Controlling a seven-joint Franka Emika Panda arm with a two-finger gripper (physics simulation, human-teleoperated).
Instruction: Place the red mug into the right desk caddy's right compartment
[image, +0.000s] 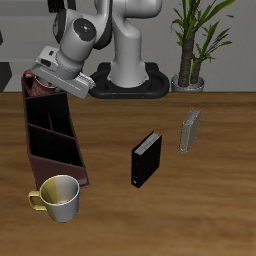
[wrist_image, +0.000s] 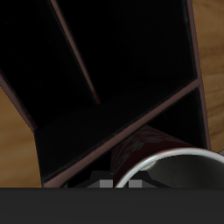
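Gripper (image: 40, 82) holding the red mug (wrist_image: 149, 149) over the right desk caddy (image: 55, 150) near the desk's back edge, fingers pinching its rim, yellow mug (image: 60, 197) by the front edge, black book (image: 146, 160) and grey book (image: 189, 131) mid-desk

A simulated office-like desk: wooden table (image: 200, 215), desk caddy (image: 50, 145), black book (image: 146, 159), and potted plant (image: 195, 40) at the back edge.
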